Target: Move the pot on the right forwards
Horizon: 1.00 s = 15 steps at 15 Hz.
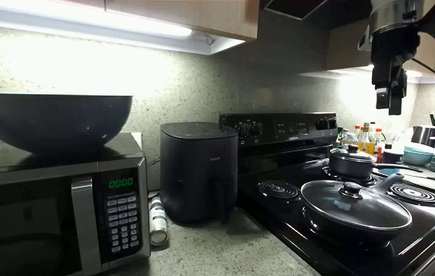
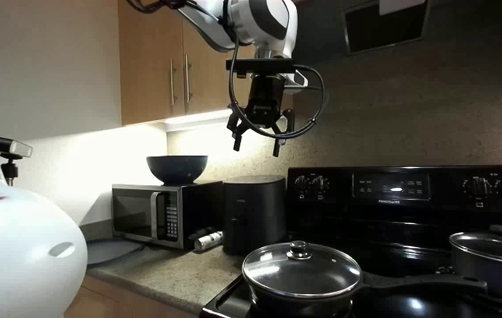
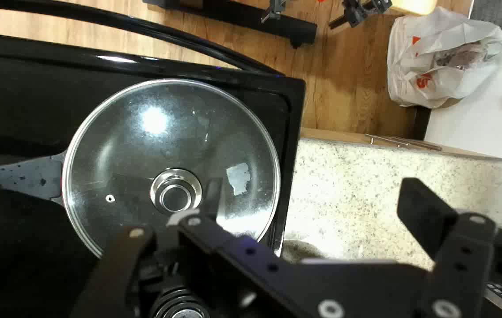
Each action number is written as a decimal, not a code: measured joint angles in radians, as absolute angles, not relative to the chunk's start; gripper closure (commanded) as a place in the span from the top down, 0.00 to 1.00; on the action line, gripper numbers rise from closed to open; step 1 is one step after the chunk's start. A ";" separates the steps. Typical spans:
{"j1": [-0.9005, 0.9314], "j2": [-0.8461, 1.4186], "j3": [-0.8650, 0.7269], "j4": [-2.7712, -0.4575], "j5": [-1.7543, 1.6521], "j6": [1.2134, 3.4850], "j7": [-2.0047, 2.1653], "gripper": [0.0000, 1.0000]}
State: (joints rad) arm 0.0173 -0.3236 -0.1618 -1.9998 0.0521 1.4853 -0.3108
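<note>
Pot (image 1: 349, 165): small, deep and dark; in both exterior views I find it upright at the back right of the stovetop surface (image 1: 278, 214), its right side cut off by the frame edge in an exterior view.
Pot's lid (image 1: 342, 154): on, glass with a dark knob (image 1: 352, 147).
Pot's handle (image 1: 399, 166): straight, pointing right in an exterior view.
Hand (image 2: 256, 148): I have it spread, fingers (image 3: 425, 216) wide apart and aimed down, well above the wide pan (image 2: 302, 305) and well apart from the pot.
Pan's handle (image 2: 419, 281): ends in front of the pot in an exterior view.
Pan's lid (image 3: 136, 150): domed glass; my wrist view looks down on it, part of the hand showing across it.
Counter surface (image 1: 217, 253): speckled, just beside the stovetop surface.
Microwave (image 1: 62, 207): on the counter surface, a dark bowl (image 1: 49, 119) resting on top.
Air fryer (image 1: 198, 176): between the microwave and the stovetop surface, a printed cylinder (image 1: 159, 226) lying just beside it.
Bottles (image 1: 365, 143): I see them grouped beyond the stovetop surface in an exterior view.
</note>
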 measured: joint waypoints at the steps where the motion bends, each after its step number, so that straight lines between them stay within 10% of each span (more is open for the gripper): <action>1: 0.017 -0.324 -0.162 -2.000 0.052 1.485 -0.311 1.00; 15: -0.045 -0.311 -0.192 -2.023 0.052 1.485 -0.266 1.00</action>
